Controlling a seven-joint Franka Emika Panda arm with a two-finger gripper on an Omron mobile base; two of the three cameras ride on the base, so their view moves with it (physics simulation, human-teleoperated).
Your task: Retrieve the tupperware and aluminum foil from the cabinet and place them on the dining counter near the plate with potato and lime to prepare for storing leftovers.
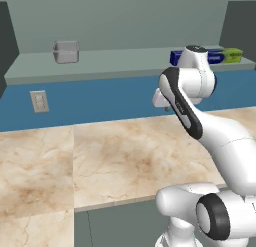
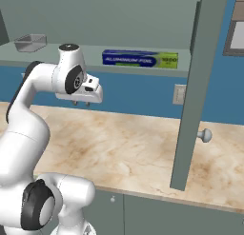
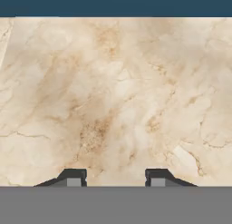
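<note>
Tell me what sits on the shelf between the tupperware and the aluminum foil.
Nothing: in the left base view the shelf is bare between the tupperware and the aluminum foil.

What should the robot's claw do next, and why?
Probably lift up toward the shelf. The claw is open with nothing in it and points down at the marble counter, while the tupperware and the aluminum foil both sit on that shelf, untouched.

A pale grey-green shelf (image 1: 115, 61) runs across the upper part of the left base view. The translucent grey tupperware (image 1: 66, 51) sits on it at upper left, and the dark-blue aluminum foil (image 2: 139, 58) carton lies lengthwise on it farther right. Lower down spreads a beige marble tabletop (image 1: 115, 161).
</note>
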